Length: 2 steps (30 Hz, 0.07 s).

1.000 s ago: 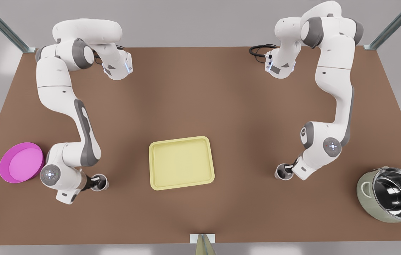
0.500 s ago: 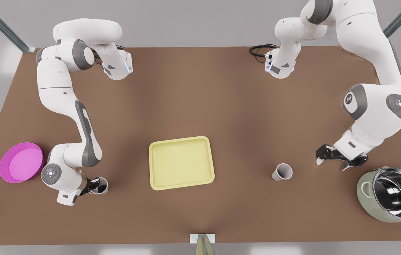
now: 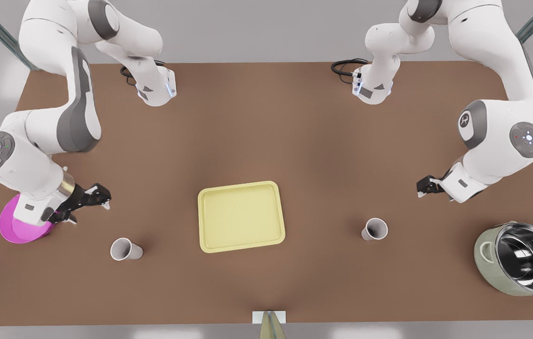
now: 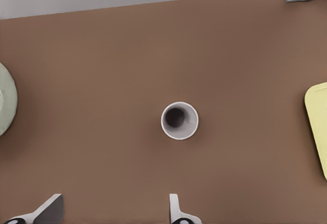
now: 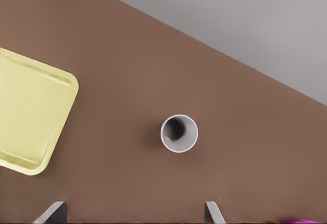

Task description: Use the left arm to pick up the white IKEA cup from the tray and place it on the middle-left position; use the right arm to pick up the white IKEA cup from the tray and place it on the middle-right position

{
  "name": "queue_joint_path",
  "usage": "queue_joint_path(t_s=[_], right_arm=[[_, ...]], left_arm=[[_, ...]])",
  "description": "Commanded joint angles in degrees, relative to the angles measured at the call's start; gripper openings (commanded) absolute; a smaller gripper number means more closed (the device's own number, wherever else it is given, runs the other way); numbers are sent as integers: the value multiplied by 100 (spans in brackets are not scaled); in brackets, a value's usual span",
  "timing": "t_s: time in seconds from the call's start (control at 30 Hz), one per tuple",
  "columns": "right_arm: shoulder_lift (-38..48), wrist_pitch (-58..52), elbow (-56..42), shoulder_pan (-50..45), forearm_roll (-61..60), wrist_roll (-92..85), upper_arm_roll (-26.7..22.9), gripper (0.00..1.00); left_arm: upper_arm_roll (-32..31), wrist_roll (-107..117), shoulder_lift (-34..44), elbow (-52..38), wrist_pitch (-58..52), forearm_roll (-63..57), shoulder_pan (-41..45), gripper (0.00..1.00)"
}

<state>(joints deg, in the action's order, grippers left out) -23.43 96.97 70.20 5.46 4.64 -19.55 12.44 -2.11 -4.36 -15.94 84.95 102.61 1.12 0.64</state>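
I read the left gripper [image 3: 424, 187] at the front view's right, raised above the bench [image 3: 266, 132] between the left-arm cup [image 3: 375, 229] and the pot [image 3: 488, 263]. Its fingers [image 4: 175, 211] stood wide apart and held nothing. The left-arm cup [image 4: 179, 120] stood upright on bare bench, well apart from the tray [image 3: 241, 216], on the tray's side toward the front view's right.

I read the right gripper [image 3: 90, 207] at the front view's left, raised above the bench just beside the magenta bowl [image 3: 12, 230]. Its fingers [image 5: 212, 211] were likewise spread and empty. The right-arm cup [image 3: 125, 249] stood upright on bare bench, well apart from the tray [image 5: 30, 111], on the tray's side toward the front view's left. The right wrist view showed this cup [image 5: 179, 133] mouth up. The tray carried nothing.
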Motion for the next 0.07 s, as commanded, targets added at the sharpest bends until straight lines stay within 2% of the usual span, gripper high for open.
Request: queue_joint_path(t_s=[0.0,0.03], right_arm=[[41,-1154,11,26,-113,2412,22,100],[41,-1154,11,34,-113,2412,22,100]], left_arm=[[-9,981,-40,-5,207,-33,51,100],[0,981,-49,-5,207,-51,59,100]])
